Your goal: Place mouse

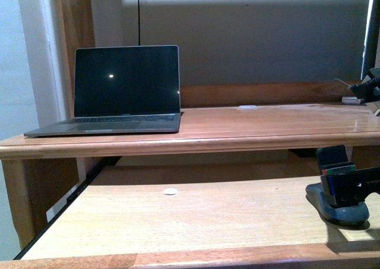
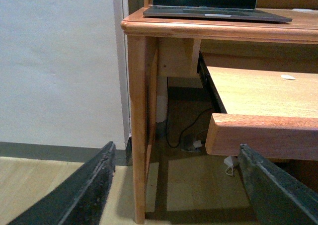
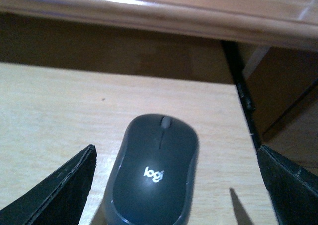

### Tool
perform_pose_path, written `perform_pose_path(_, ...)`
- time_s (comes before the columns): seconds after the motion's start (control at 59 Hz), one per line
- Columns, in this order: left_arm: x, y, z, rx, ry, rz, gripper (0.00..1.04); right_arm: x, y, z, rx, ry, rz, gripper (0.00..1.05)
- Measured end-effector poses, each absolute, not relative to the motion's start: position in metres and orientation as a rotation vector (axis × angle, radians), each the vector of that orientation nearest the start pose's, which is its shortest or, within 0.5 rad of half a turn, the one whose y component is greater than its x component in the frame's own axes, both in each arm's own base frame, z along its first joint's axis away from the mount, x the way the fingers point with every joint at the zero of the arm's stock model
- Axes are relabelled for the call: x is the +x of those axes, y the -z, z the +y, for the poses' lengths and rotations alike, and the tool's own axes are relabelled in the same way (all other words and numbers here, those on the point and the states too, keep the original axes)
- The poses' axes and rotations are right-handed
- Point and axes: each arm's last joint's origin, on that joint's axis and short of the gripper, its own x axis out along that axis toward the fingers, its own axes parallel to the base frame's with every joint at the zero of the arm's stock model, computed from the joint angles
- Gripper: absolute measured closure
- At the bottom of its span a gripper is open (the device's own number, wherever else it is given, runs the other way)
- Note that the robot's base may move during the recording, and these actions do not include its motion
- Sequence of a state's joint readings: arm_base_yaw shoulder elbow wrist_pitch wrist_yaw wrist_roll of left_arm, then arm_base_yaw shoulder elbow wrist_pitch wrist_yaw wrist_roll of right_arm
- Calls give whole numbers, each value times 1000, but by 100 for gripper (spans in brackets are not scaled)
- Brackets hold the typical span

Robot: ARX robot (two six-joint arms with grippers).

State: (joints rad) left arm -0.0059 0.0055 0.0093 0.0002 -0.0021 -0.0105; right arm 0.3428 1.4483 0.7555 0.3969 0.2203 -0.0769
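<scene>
Wood fills most of the front view: a brown desk (image 1: pixel 249 126) set against a grey wall (image 1: pixel 267 43), with a paler pull-out shelf (image 1: pixel 178 221) drawn forward under the desktop. An open laptop (image 1: pixel 126 82) stands on the left part of the desktop, its screen dark except for one small bright spot. A small white disc (image 1: pixel 170 191) lies on the shelf near its middle. The mouse (image 1: pixel 336 211) sits flat on the same shelf, far over at the right side and near the front edge, well apart from the disc. The right gripper (image 1: pixel 341 183) hangs directly over it. In the right wrist view the mouse (image 3: pixel 155 178) shows its scroll wheel and a white "logi" mark, and the right gripper's fingers (image 3: pixel 59 190) are spread wide to either side of it, not touching its flanks. The left gripper (image 2: pixel 176 148) is low beside the desk's left leg with its jaws wide apart and nothing between them. Its view takes in the pale wall, the wooden floor (image 2: pixel 59 175) and some cables (image 2: pixel 191 135) under the desk.
</scene>
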Motion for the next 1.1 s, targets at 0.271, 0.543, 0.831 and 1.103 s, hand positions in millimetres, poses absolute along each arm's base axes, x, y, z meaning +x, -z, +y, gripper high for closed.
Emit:
perform_pose_path(0.271, 97, -166, -1, -9, 4, -4, 8, 304, -220, 103, -177, -140, 385, 7)
perform_pose_path(0.543, 97, -166, -1, -9, 4, -4, 8, 319, -214, 107, -198, -94, 421, 7)
perform_pose_path(0.831, 97, -166, -1, -9, 4, -4, 8, 328, -212, 109, -175, -82, 485, 9)
perform_pose_path(1.103, 97, -166, -1, -9, 4, -4, 8, 329, -211, 108, -136, -108, 505, 46)
